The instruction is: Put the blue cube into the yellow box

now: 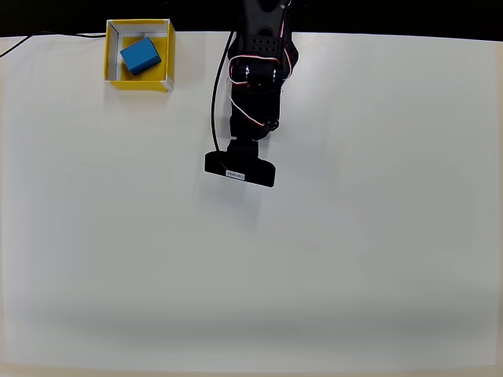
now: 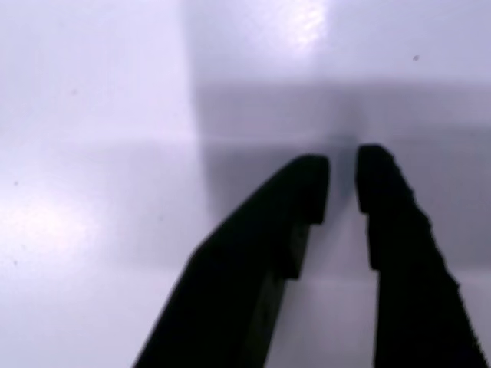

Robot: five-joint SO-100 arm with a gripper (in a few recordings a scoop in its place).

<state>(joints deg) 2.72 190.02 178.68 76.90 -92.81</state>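
Blue matte cube (image 1: 141,55) sits askew inside the square yellow box (image 1: 166,55), well left of the empty end effector (image 2: 341,184), narrowly parted.

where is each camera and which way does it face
Overhead view: fixed above, looking straight down at the white table, the yellow box with the blue cube inside it, and the black arm from the top edge.
Wrist view: rides on the arm, looking along the empty pincer at bare table.
Shared: the white table.
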